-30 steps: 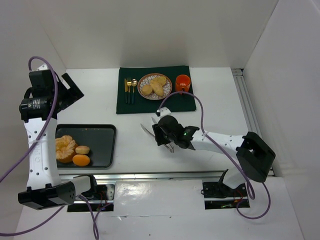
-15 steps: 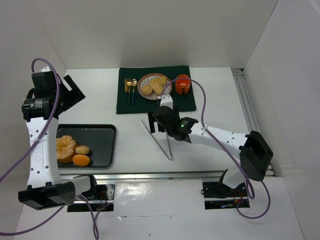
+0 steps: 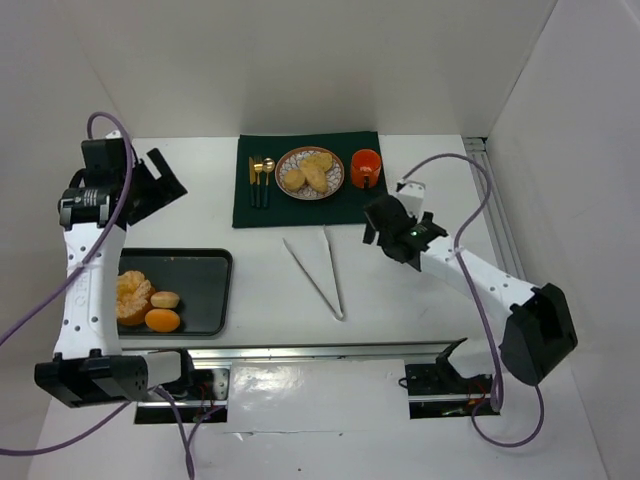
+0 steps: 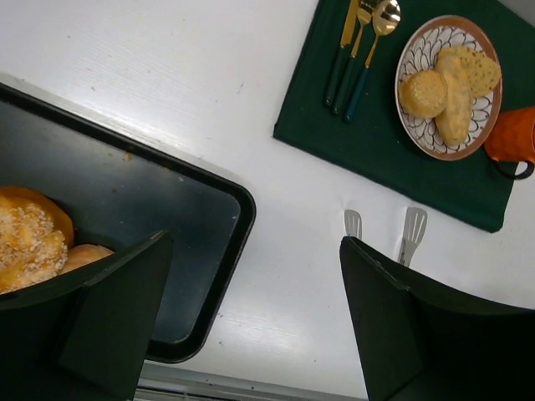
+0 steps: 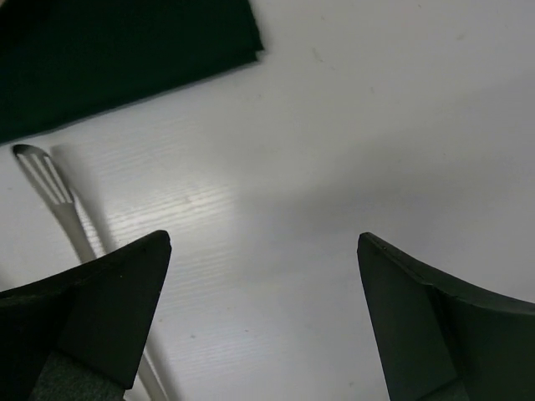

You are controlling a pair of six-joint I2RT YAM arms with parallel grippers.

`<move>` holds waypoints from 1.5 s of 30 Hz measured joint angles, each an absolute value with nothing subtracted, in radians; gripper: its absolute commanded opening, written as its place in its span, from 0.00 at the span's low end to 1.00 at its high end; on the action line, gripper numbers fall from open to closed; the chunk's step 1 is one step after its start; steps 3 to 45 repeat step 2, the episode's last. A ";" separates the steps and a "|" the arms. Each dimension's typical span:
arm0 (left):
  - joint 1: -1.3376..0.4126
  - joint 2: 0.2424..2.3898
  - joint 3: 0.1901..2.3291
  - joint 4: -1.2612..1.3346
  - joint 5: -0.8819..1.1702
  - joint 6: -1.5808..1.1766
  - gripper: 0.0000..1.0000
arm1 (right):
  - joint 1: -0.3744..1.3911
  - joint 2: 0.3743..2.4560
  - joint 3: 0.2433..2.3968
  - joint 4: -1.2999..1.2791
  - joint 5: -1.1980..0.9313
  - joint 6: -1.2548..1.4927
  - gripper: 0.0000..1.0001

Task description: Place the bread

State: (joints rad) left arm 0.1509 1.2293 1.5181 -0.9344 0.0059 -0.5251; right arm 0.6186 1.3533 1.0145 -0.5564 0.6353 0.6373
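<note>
Three golden-tan bread rolls (image 3: 310, 172) lie on a patterned plate (image 3: 333, 185) on the dark green cloth; the left wrist view shows the same bread (image 4: 447, 88). One more roll (image 3: 165, 299) sits in the black tray (image 3: 200, 275), between a large crumb-topped bun and a smooth orange-coloured bun. My left gripper (image 3: 165, 182) hangs open and empty above the tray's far side, and in its own view the left gripper (image 4: 255, 309) spans the tray corner. My right gripper (image 3: 375, 228) is open over bare table right of the cloth's corner, and the right gripper (image 5: 263, 317) holds nothing.
Metal tongs (image 3: 318, 272) lie loose on the table in front of the cloth, one tip (image 5: 40, 174) showing in the right wrist view. Gold cutlery (image 3: 260, 178) and an orange cup (image 3: 366, 166) flank the plate. White walls enclose the table.
The right gripper opened and let go of the tongs, which now lie on the table. The right arm then swung away to the right. The left arm shifted slightly right.
</note>
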 measured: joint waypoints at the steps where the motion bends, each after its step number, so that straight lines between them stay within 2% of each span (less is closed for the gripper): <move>1: 0.141 1.237 1.518 -0.934 0.007 -0.525 0.94 | 0.604 1.336 0.993 -0.564 0.630 0.644 1.00; 45: 0.131 1.243 1.518 -0.933 0.007 -0.525 0.94 | 0.589 1.324 0.974 -0.574 0.624 0.650 1.00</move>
